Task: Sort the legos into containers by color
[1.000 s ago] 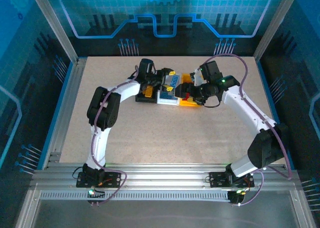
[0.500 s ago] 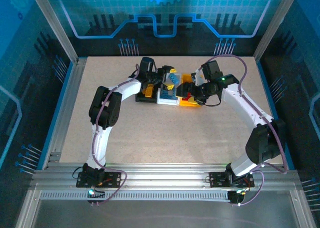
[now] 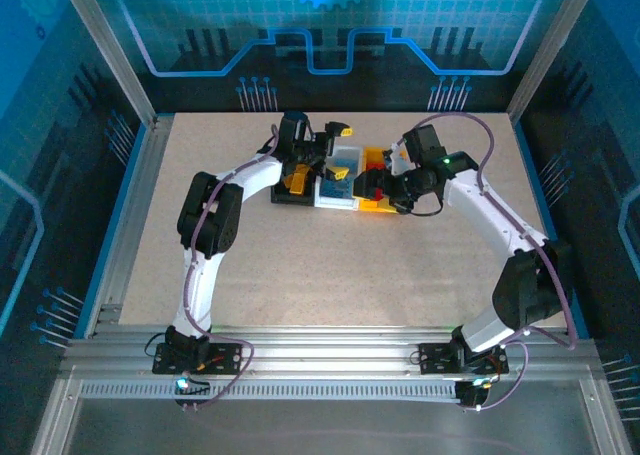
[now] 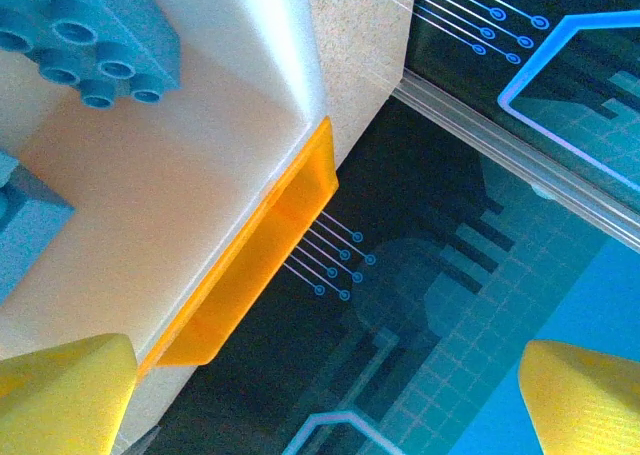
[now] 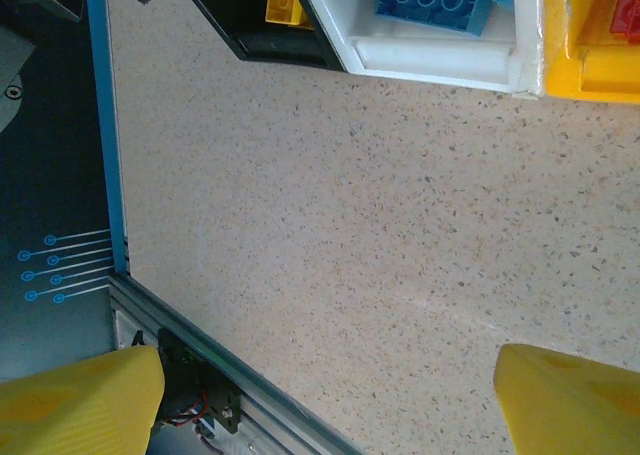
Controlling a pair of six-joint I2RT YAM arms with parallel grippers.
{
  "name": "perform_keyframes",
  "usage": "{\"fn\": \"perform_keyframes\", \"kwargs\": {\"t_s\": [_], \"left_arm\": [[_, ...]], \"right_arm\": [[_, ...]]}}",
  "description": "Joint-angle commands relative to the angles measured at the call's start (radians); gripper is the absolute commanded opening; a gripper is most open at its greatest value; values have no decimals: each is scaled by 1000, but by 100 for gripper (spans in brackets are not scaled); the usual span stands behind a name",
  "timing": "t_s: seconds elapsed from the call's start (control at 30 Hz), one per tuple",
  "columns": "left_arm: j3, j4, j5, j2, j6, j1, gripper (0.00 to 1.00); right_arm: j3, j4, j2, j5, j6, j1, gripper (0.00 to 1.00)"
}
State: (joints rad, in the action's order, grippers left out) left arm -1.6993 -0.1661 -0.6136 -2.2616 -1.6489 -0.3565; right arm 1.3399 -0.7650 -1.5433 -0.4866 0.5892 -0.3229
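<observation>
Blue bricks [image 4: 85, 35]: at least two in the white bin [image 5: 430, 60], the middle one of three bins set side by side in a row on the desk [image 5: 350, 225]. One lay studs up near a corner, and another showed at the edge of the left wrist view.

Yellow brick [image 5: 283, 0]: in the black bin [image 5: 255, 35], which touched the white bin on the left. How many lay there could not be told.

Red brick [image 5: 625, 10]: in the orange-yellow bin [image 5: 600, 70], which touched the white bin on the right. Only its corner was in view.

Left pincer [image 4: 322, 397]: over the far part of the white bin, with its yellow tips spread wide and nothing between them.

Right pincer [image 5: 325, 400]: at the orange-yellow bin in the top view. Whether it was above the bin or just beside it could not be told. Its tips were wide apart and empty, and its camera looked across the bare speckled desk in front of the bins.

Progress, judged: each colour had its own bin, and every brick that could be made out was in the matching one. The desk around the bins read as plain board from above, so the sort looked finished or nearly so. A small brick hidden under an arm could not be ruled out. What was left, at most, was a last check and drawing both arms clear.
</observation>
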Motion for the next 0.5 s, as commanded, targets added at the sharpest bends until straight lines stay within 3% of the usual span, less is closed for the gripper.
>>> {"fn": "perform_keyframes", "kwargs": {"t_s": [0.0, 0.47], "left_arm": [[28, 73, 28, 44, 18, -6, 99], [108, 109, 29, 190, 93, -6, 99]], "right_arm": [[-11, -19, 47, -10, -9, 12, 88], [-53, -19, 152, 21, 23, 8, 88]]}}
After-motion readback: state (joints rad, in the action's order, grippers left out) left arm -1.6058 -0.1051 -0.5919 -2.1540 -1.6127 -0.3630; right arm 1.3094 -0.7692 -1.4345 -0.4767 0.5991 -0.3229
